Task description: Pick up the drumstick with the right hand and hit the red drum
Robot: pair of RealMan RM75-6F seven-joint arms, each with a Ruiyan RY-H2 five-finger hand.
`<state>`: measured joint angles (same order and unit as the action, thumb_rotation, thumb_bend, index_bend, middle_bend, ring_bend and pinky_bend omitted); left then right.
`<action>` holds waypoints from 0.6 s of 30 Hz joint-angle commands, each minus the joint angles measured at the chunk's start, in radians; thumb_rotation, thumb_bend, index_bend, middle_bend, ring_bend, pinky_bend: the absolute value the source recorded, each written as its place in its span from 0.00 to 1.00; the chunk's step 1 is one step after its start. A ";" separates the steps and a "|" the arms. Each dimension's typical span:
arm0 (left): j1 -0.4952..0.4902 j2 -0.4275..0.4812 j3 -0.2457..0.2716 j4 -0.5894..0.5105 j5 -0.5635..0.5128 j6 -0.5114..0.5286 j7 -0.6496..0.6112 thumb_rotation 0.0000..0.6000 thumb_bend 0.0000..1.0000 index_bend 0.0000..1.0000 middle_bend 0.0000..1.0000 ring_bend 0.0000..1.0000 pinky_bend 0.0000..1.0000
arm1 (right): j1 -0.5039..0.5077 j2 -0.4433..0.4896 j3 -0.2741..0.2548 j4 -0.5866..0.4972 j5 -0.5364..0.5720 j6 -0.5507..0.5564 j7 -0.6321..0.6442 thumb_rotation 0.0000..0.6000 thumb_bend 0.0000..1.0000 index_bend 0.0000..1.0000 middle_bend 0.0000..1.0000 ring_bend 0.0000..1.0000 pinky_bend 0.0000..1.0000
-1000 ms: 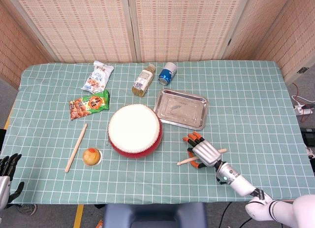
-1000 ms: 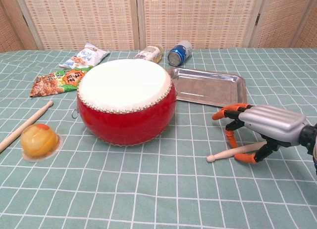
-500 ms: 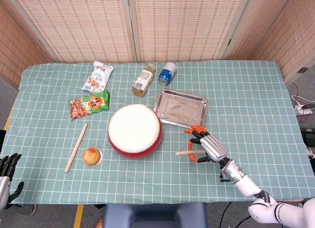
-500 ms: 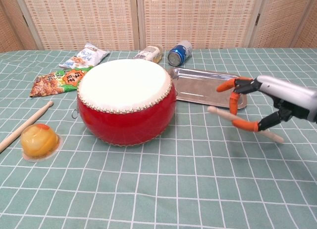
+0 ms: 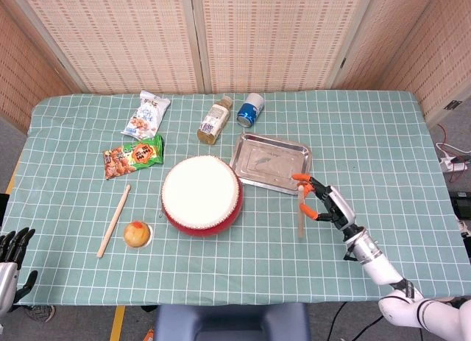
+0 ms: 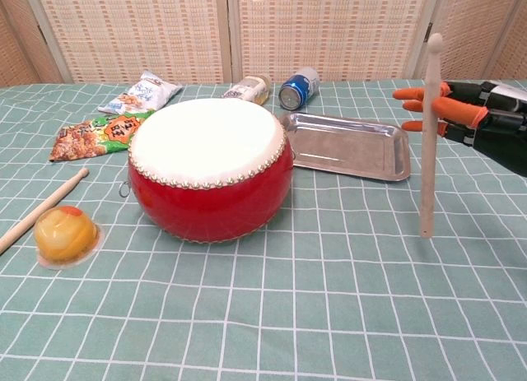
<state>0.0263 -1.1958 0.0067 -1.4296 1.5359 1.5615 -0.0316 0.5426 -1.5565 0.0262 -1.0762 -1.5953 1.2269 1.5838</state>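
The red drum [image 5: 201, 194] [image 6: 210, 171], with its white skin facing up, sits mid-table. To its right my right hand [image 5: 327, 203] [image 6: 465, 113] is raised above the cloth and pinches a wooden drumstick [image 5: 300, 213] [image 6: 428, 142] between orange-tipped fingers. The stick stands nearly upright, its rounded tip at the top and its lower end hanging just over the table. It is apart from the drum. My left hand [image 5: 12, 254] rests off the table's front left corner, holding nothing, and shows only in the head view.
A second drumstick [image 5: 114, 219] [image 6: 41, 212] lies left of the drum beside an orange jelly cup [image 5: 137, 234] [image 6: 62, 233]. A steel tray [image 5: 270, 163] [image 6: 346, 146] sits behind the right hand. A can [image 5: 250, 109], a bottle [image 5: 214, 121] and two snack bags [image 5: 133, 155] lie at the back.
My right hand has lifted the drumstick off the table and risen to the right. The stick has swung from lying flat to nearly upright. The left hand has stayed put.
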 commanded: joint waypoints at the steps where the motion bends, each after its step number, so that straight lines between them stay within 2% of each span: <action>1: 0.000 0.002 0.001 -0.003 -0.001 -0.002 0.004 1.00 0.33 0.04 0.05 0.00 0.00 | 0.023 -0.075 -0.010 0.171 -0.013 -0.021 0.247 0.91 0.43 0.56 0.20 0.12 0.21; 8: -0.001 0.004 0.003 -0.006 -0.003 -0.009 0.006 1.00 0.33 0.04 0.05 0.00 0.00 | 0.047 -0.145 -0.036 0.324 -0.047 -0.009 0.428 0.91 0.44 0.53 0.21 0.14 0.24; 18: -0.003 0.008 0.003 -0.006 0.000 -0.011 0.003 1.00 0.33 0.04 0.05 0.00 0.00 | 0.057 -0.218 -0.075 0.484 -0.070 0.001 0.601 0.91 0.45 0.48 0.23 0.20 0.29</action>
<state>0.0230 -1.1880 0.0098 -1.4352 1.5355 1.5507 -0.0284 0.5967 -1.7595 -0.0371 -0.6143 -1.6590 1.2275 2.1608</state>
